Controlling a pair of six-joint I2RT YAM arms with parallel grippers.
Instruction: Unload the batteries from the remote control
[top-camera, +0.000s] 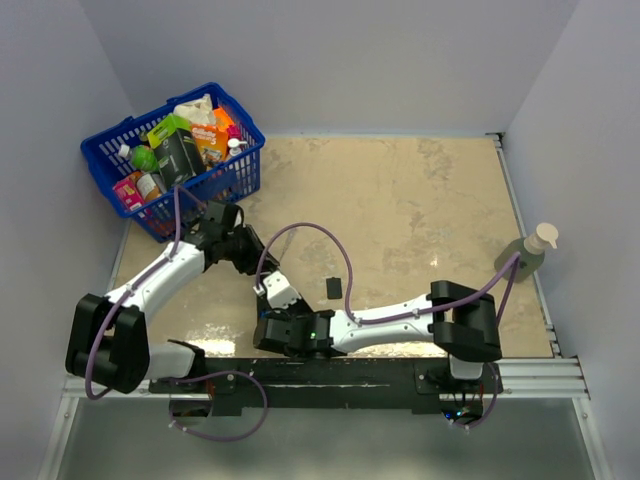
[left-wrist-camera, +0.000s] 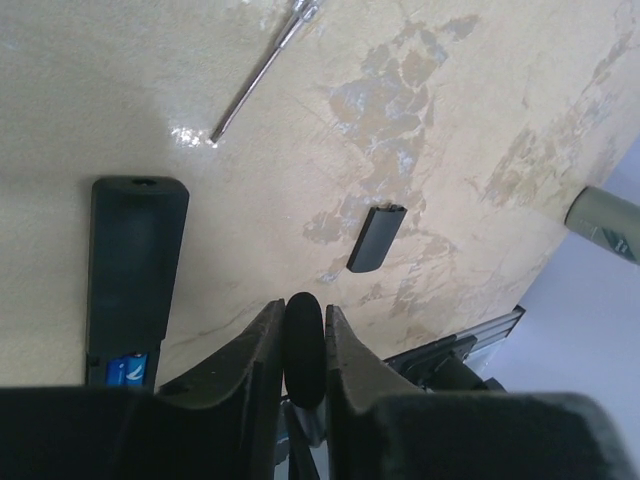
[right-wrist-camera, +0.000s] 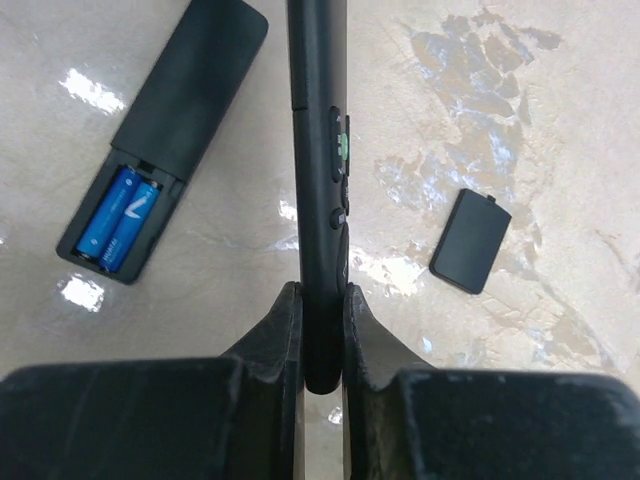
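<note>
A black remote (right-wrist-camera: 318, 120) stands on edge, its buttons facing right. My right gripper (right-wrist-camera: 320, 290) is shut on its near end. My left gripper (left-wrist-camera: 303, 305) is opening around a rounded black end (left-wrist-camera: 304, 345), apparently the same remote's other end. In the top view the two grippers, left (top-camera: 248, 262) and right (top-camera: 268, 288), meet left of centre. A second black remote (right-wrist-camera: 190, 90) lies flat with its compartment open, holding two bright blue batteries (right-wrist-camera: 120, 218). It also shows in the left wrist view (left-wrist-camera: 135, 250), with two blue batteries (left-wrist-camera: 128, 368) showing. The held remote's batteries are hidden.
A small flat black cover (right-wrist-camera: 471, 240) lies on the table to the right, also seen from above (top-camera: 334, 288) and from the left wrist (left-wrist-camera: 376, 238). A thin metal rod (left-wrist-camera: 262, 72) lies further off. A blue basket (top-camera: 110, 150) of groceries stands back left. A soap bottle (top-camera: 528, 252) stands at the right edge.
</note>
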